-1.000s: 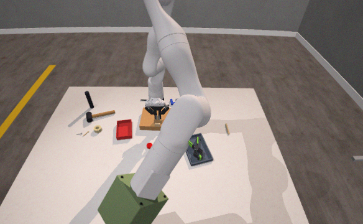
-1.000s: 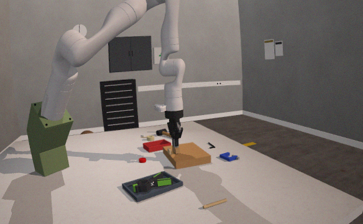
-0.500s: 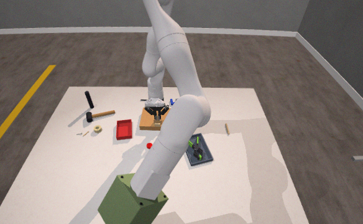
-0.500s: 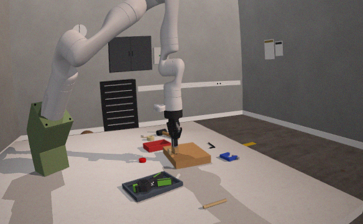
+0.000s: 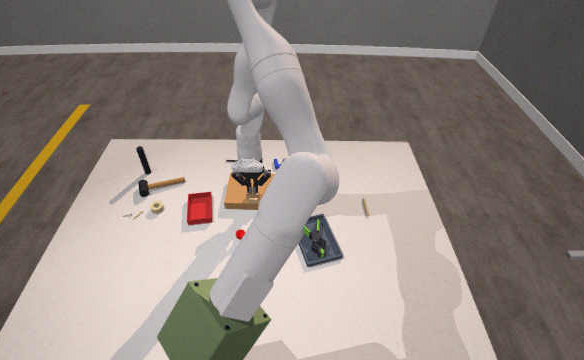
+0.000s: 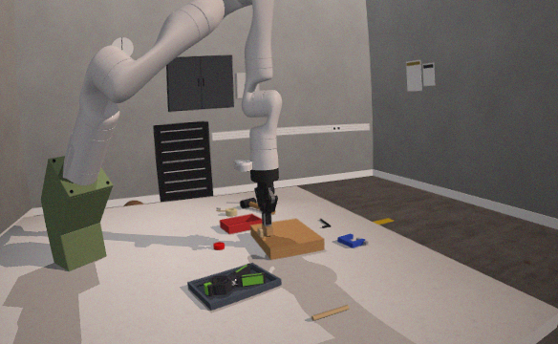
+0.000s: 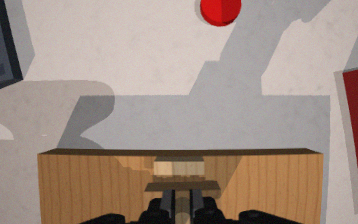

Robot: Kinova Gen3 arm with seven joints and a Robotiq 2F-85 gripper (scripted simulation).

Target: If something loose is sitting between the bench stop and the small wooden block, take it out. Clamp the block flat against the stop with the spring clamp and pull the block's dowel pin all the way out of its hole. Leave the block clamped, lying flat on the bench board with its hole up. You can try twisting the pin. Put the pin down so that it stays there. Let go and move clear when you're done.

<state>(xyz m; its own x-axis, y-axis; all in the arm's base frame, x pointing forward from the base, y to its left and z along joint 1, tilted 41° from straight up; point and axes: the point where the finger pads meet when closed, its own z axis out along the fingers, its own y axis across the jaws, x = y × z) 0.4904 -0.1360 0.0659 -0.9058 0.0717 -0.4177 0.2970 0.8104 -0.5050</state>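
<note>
My gripper points straight down over the front part of the wooden bench board. Its fingers are nearly together, with a narrow tan upright piece between them that looks like the dowel pin. A pale wooden piece sits on the board near its front edge, beside the fingertips. The fingers hide much of the block and stop, so I cannot tell whether anything loose is between them. The green and black spring clamp lies in the dark tray.
A red tray and a red disc are near the board. A loose tan rod lies on the table. A hammer and tape roll lie beyond the red tray. A blue part is behind the board.
</note>
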